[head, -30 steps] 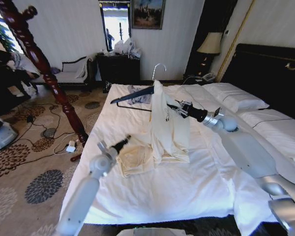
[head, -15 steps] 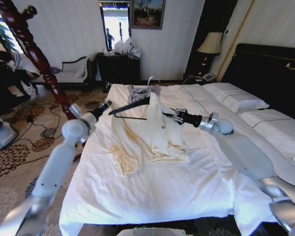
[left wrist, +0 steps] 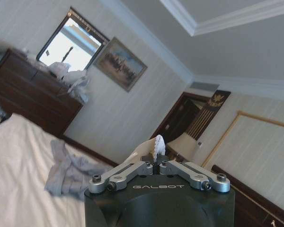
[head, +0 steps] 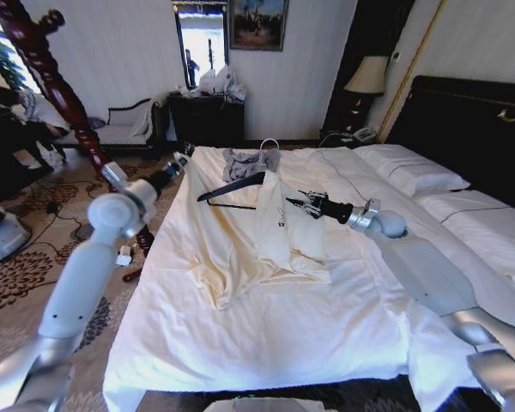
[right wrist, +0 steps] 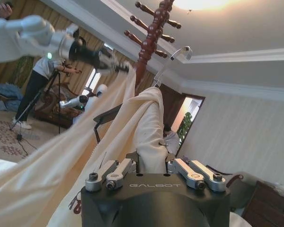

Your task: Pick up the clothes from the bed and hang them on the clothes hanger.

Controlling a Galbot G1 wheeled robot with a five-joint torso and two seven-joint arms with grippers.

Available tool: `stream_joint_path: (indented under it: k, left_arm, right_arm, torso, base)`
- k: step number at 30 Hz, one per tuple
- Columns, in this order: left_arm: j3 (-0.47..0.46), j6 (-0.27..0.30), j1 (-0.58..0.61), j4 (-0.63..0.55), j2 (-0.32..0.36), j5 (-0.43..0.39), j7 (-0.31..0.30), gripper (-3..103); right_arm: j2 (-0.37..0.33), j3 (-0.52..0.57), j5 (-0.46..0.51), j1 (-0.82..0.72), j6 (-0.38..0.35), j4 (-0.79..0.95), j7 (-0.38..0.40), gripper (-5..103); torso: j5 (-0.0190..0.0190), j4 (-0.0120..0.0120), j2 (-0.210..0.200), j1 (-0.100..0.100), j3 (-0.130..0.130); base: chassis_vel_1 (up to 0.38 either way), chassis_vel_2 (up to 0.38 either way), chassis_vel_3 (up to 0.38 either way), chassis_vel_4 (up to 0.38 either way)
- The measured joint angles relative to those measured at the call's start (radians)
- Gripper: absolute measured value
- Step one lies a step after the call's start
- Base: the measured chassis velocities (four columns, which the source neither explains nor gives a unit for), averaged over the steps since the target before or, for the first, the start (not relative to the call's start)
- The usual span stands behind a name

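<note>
Clothes [head: 240, 232] between two grippers, each marked "GALBOT" [right wrist: 155, 185]

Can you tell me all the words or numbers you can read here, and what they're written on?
"GALBOT" on the black body of the left gripper, shut on the clothes.
"GALBOT" on the black body of the right gripper, also shut on the clothes.
The small dark print on the clothes is too small to read.

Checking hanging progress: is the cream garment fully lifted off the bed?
No, the cream garment trails down onto the bed.
</note>
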Motion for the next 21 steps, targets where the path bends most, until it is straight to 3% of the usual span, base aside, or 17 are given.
stream_joint_path:
  k: [13,21]
  left_arm:
    - [-0.025,0.028,-0.004,-0.082,0.137,-0.059,0.013,1]
    - [0.020,0.030,-0.055,-0.147,0.140,-0.090,0.013,1]
  right_arm:
    - [0.002,0.027,-0.024,-0.008,-0.009,-0.015,0.050,23]
    - [0.012,0.007,-0.032,-0.025,-0.028,0.017,0.119,23]
  torso:
    - [-0.0001,-0.0001,0.000,0.000,0.000]
    - [0.0001,-0.0002,0.000,0.000,0.000]
  base:
    - [0.000,0.000,0.000,0.000]
    - [0.000,0.000,0.000,0.000]
